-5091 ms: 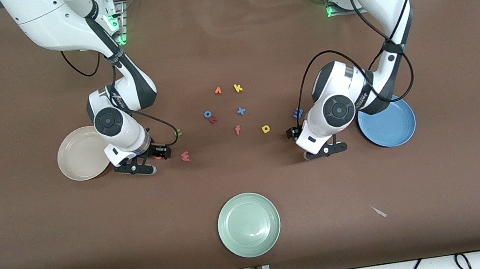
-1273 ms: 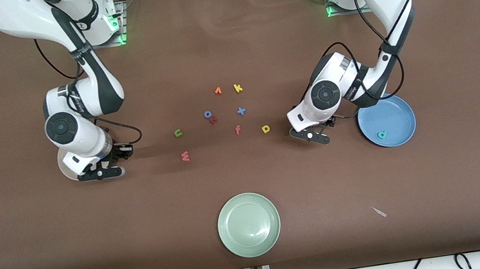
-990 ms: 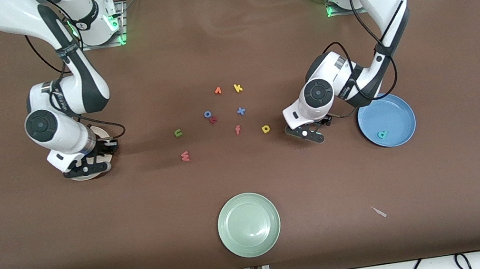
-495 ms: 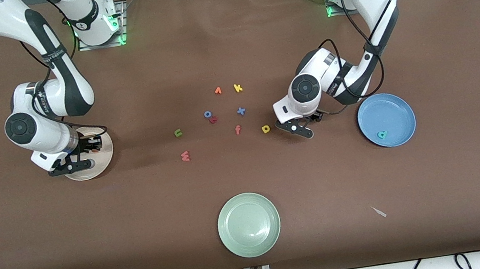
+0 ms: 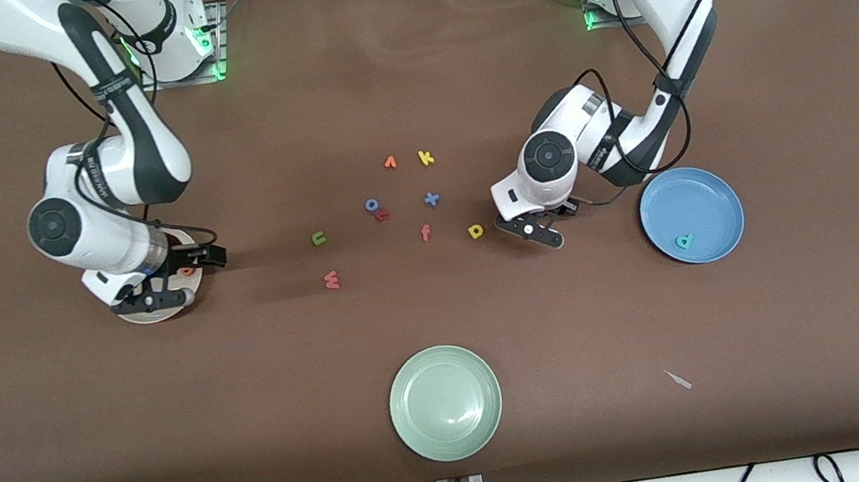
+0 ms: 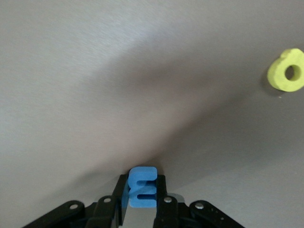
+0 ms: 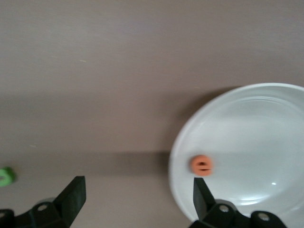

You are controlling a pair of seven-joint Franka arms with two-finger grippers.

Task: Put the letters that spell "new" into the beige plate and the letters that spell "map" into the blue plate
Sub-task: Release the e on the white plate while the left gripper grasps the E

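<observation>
My left gripper (image 6: 142,192) is down at the table, shut on the blue m (image 6: 142,186), with the yellow a (image 6: 287,71) lying close by. In the front view that gripper (image 5: 550,213) sits between the yellow a (image 5: 476,231) and the blue plate (image 5: 703,202), which holds the teal p (image 5: 685,241). My right gripper (image 7: 138,202) stands open at the rim of the beige plate (image 7: 256,142), where the orange e (image 7: 202,165) lies loose. The green n (image 5: 319,239) and pinkish-red w (image 5: 331,280) rest on the mat.
A cluster of other letters lies mid-table: orange v (image 5: 390,163), yellow k (image 5: 426,158), blue o (image 5: 372,204), blue x (image 5: 432,199), red-orange f (image 5: 425,232). A pale green plate (image 5: 446,402) stands nearest the front camera. A small pale scrap (image 5: 679,379) lies near it.
The left gripper has closed on the blue m. The right gripper has opened, leaving the orange e in the beige plate, and has drawn back toward the plate's rim.
</observation>
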